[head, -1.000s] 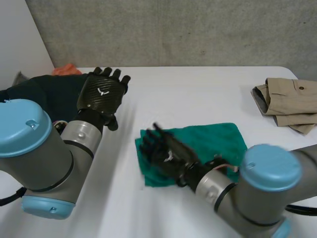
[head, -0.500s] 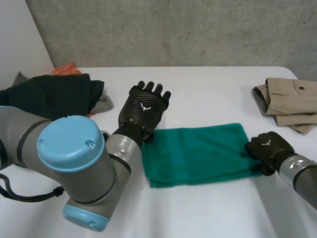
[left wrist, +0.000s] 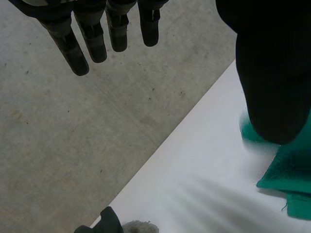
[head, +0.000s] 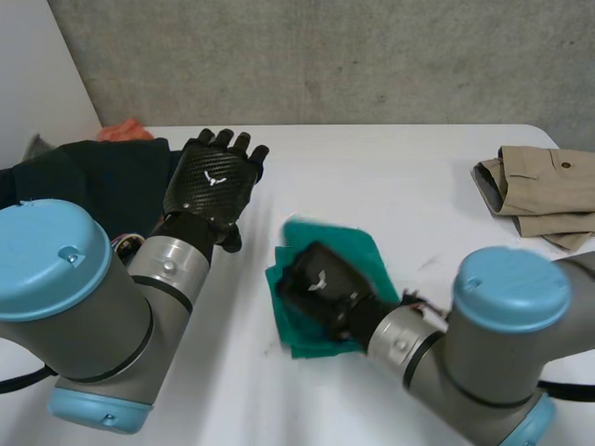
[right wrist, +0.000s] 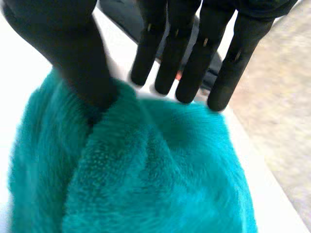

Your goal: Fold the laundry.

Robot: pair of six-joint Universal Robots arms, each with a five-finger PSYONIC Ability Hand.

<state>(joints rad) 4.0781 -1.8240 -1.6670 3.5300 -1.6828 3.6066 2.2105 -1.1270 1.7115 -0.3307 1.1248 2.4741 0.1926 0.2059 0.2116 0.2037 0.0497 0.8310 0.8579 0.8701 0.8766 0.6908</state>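
Green towel (head: 337,245): being folded over in half at the middle of the white table (head: 400,177), under the right hand. The towel is blurred.
Right hand (head: 321,283): sits on top of the towel. In the right wrist view its thumb (right wrist: 73,53) is sunk into a fold of the plush cloth (right wrist: 146,170) and its fingers lie straight over the far rim. Cloth is caught between thumb and palm.
Left hand (head: 212,184): raised off the table, fingers straight and spread, holding nothing. It is to the left of the towel and apart from it.
Open room: bare tabletop beyond the towel up to the far edge, also to its right and in the strip between the two hands.
Edges: the far table edge meets the concrete wall (head: 325,56). In the left wrist view the table edge runs slantwise past the fingers (left wrist: 92,41), with a corner of the towel (left wrist: 291,179) near the thumb.
Around: a dark garment pile (head: 93,177) lies just beside the left hand. An orange cloth (head: 125,130) shows behind the pile. A folded khaki garment (head: 544,190) is well apart at the right edge.
In the way: the right arm (head: 507,334) covers the near right of the table and the left arm (head: 65,297) the near left.
Lie of towel: one corner points toward the far edge. Long axis cannot be told from the half-folded shape.
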